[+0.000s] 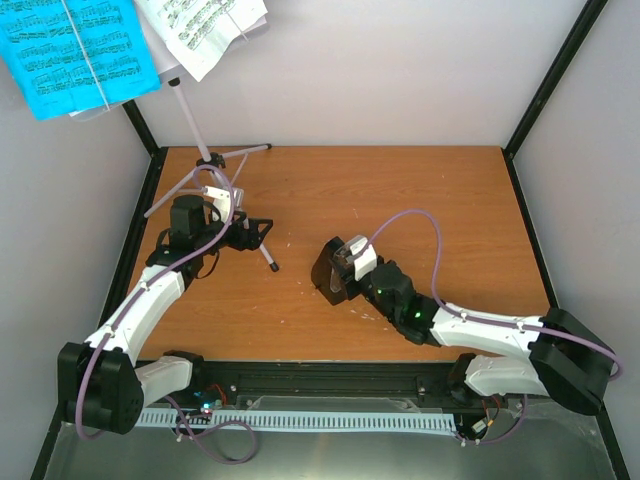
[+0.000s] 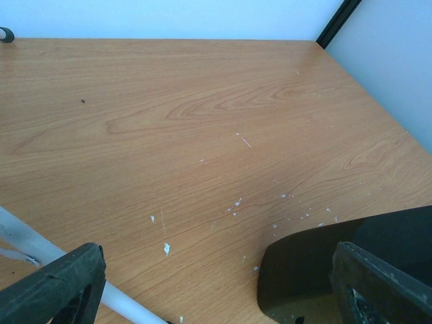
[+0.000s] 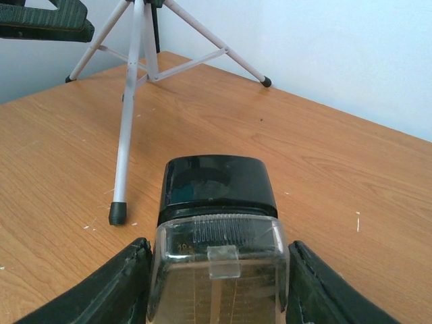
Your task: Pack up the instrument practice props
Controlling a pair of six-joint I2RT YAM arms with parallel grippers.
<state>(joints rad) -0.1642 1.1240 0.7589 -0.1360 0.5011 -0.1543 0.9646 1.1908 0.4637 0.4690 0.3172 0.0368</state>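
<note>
The black metronome (image 1: 328, 272) with a clear cover is held tilted above mid-table. My right gripper (image 1: 350, 262) is shut on it. In the right wrist view, my gripper (image 3: 219, 300) has its fingers (image 3: 101, 290) against both sides of the clear cover, and the black base (image 3: 216, 179) points away. The silver music stand (image 1: 212, 160) stands at the back left, holding a blue sheet (image 1: 75, 45) and a white sheet (image 1: 205, 30). My left gripper (image 1: 248, 233) is open and empty beside the stand's front leg (image 1: 262, 250). That leg (image 2: 27, 246) passes its left finger (image 2: 61, 287).
Black frame posts (image 1: 545, 85) and white walls enclose the wooden table (image 1: 420, 190). The stand's other legs (image 3: 202, 34) spread toward the back and left walls. The metronome's dark body (image 2: 304, 277) also shows in the left wrist view near the right finger.
</note>
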